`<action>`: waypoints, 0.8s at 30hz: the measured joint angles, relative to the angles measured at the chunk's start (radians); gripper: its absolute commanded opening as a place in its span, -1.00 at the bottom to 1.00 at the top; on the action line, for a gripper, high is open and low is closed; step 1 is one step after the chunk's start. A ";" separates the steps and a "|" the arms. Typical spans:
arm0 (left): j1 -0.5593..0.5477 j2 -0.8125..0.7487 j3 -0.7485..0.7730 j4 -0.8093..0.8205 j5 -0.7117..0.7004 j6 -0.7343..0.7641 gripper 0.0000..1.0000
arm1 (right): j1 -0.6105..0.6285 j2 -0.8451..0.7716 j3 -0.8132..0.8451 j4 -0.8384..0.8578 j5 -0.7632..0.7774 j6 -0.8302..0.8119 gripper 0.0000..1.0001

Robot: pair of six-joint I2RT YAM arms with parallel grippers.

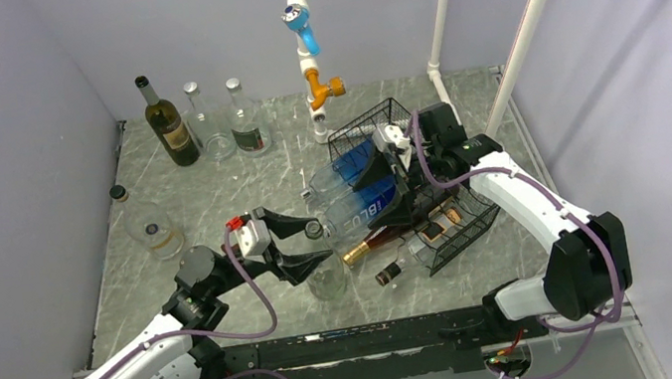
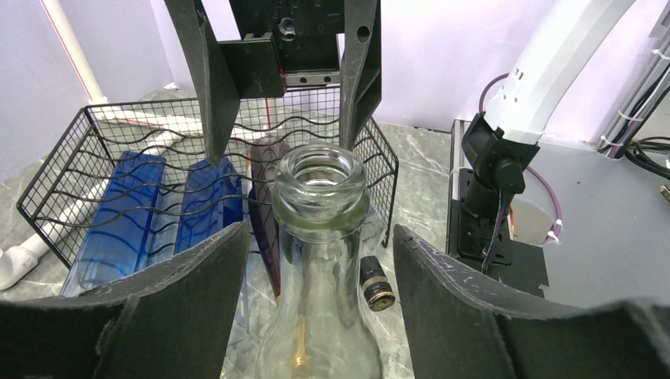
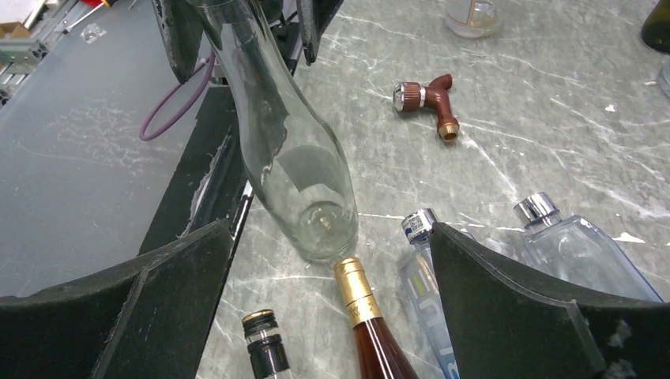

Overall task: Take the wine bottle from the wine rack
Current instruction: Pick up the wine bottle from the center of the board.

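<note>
The black wire-mesh wine rack [image 1: 437,220] lies tilted at centre right and also shows in the left wrist view [image 2: 95,158]. An amber wine bottle with a gold cap [image 1: 370,243] [image 3: 363,304] sticks out of its lower tier, beside a dark-capped bottle [image 1: 390,273] [image 3: 265,339] and blue bottles [image 1: 364,200] [image 2: 134,221]. A clear empty bottle [image 1: 327,276] [image 2: 320,205] [image 3: 292,158] stands upright on the table in front of the rack. My left gripper [image 1: 312,243] [image 2: 316,253] is open around its neck, with gaps on both sides. My right gripper [image 1: 394,156] [image 3: 332,292] is open and empty above the rack.
A dark green bottle [image 1: 168,124] and two clear bottles [image 1: 246,120] stand at the back left. A glass bottle [image 1: 158,232] stands at the left. A white pipe frame with blue and orange taps [image 1: 307,53] stands behind the rack. A brown tap [image 3: 430,99] lies on the table.
</note>
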 measured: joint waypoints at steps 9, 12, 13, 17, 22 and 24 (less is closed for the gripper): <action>-0.003 0.007 0.000 0.005 0.007 0.000 0.09 | 0.000 0.002 0.000 -0.005 0.000 -0.005 0.98; -0.003 0.011 0.000 0.004 0.008 -0.004 -0.31 | 0.000 0.002 0.000 -0.010 0.000 -0.012 0.98; -0.003 0.012 0.000 0.004 0.006 -0.002 -0.43 | -0.001 0.003 0.000 -0.013 0.000 -0.014 0.98; -0.004 0.013 0.003 -0.001 0.008 -0.013 -1.00 | -0.002 0.006 0.000 -0.027 -0.001 -0.023 0.98; -0.006 0.013 0.021 -0.038 0.008 -0.004 -1.00 | -0.002 0.010 0.000 -0.035 -0.001 -0.024 0.98; -0.006 0.005 0.028 -0.058 0.006 -0.004 -1.00 | -0.002 0.010 0.000 -0.037 -0.002 -0.024 0.98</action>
